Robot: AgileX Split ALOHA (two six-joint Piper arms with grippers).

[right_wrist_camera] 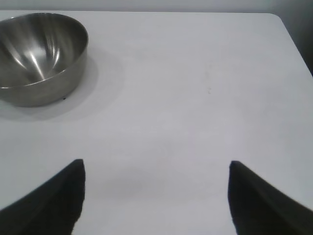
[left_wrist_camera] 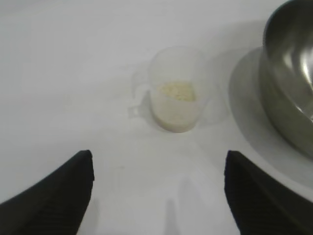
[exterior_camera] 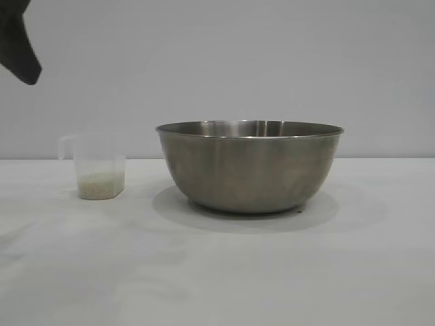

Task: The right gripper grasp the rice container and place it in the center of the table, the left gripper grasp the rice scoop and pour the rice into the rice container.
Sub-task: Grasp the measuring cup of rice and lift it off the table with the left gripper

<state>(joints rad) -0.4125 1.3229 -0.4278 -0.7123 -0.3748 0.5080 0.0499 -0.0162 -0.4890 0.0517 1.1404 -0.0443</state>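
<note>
Steel bowl [exterior_camera: 249, 166] sits mid-surface [exterior_camera: 217, 272]: placing done. Your left claw [left_wrist_camera: 159, 196], fingers apart, is near the scoop [exterior_camera: 99, 175]; rice [left_wrist_camera: 177, 91] unpoured. Right claw [right_wrist_camera: 156, 196] apart, empty.

rice container [right_wrist_camera: 41, 58] upright on the table [right_wrist_camera: 195, 98], right gripper [right_wrist_camera: 156, 196] jaws apart, well away

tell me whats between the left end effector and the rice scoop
Nothing: in the left wrist view only bare white table separates the open left end effector from the rice scoop.
</note>
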